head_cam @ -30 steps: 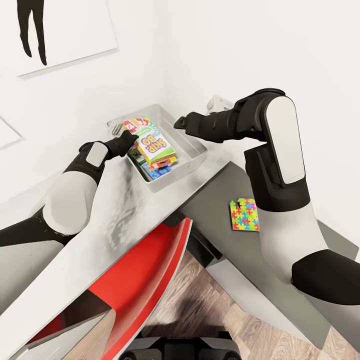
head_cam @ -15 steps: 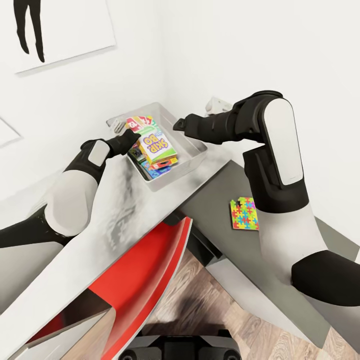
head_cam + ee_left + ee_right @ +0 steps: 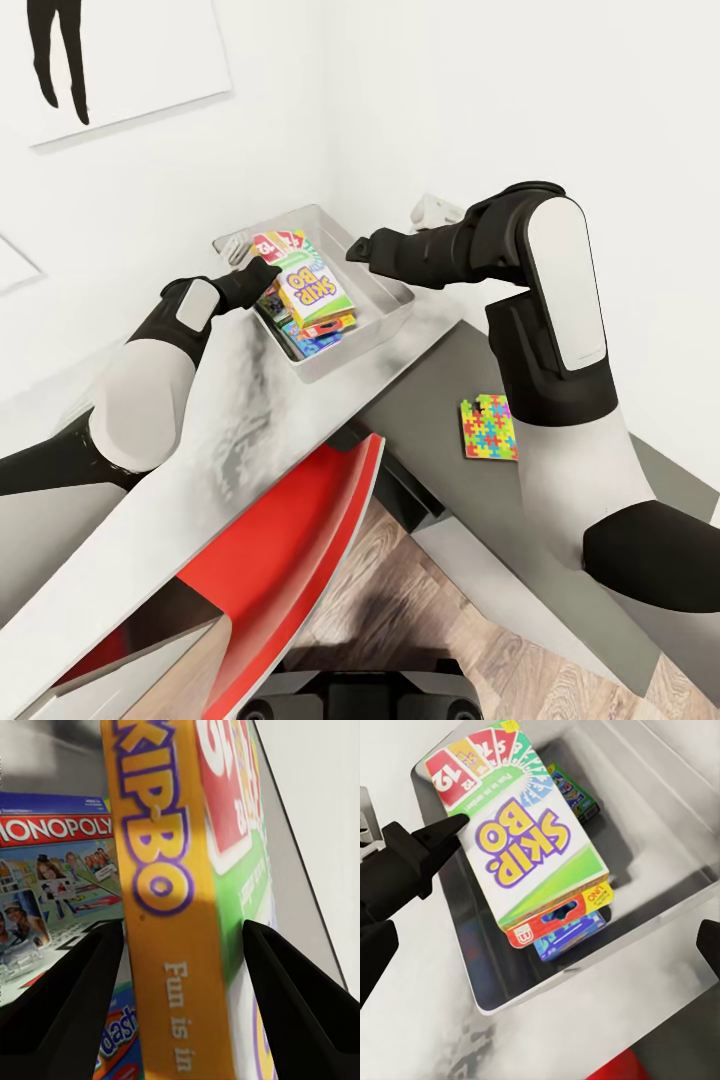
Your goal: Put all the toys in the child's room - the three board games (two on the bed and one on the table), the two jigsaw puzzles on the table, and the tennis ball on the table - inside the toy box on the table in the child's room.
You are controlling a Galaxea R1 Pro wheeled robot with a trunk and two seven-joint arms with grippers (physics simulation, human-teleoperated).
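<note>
The grey toy box (image 3: 372, 334) stands on the table (image 3: 230, 430) in the wall corner. A Skip-Bo board game (image 3: 312, 285) lies tilted on top of other game boxes (image 3: 574, 931) inside it, among them a Monopoly box (image 3: 52, 870). My left gripper (image 3: 258, 278) is shut on the Skip-Bo box's edge (image 3: 161, 892), one finger (image 3: 439, 836) over its cover. My right gripper (image 3: 358, 247) hovers open above the box's far rim, holding nothing. One jigsaw puzzle (image 3: 489, 428) lies flat on the lower dark cabinet top (image 3: 440, 490), beside my right arm. The tennis ball is out of view.
A red curved chair back (image 3: 290, 540) stands against the table's front edge. A small white object (image 3: 436, 210) sits by the wall behind my right forearm. Walls close in behind and to the right of the toy box. Wood floor (image 3: 400, 600) lies below.
Over the first half second my left gripper carried the Skip-Bo box slightly further over the toy box and the camera shifted a little. Nothing has moved since.
</note>
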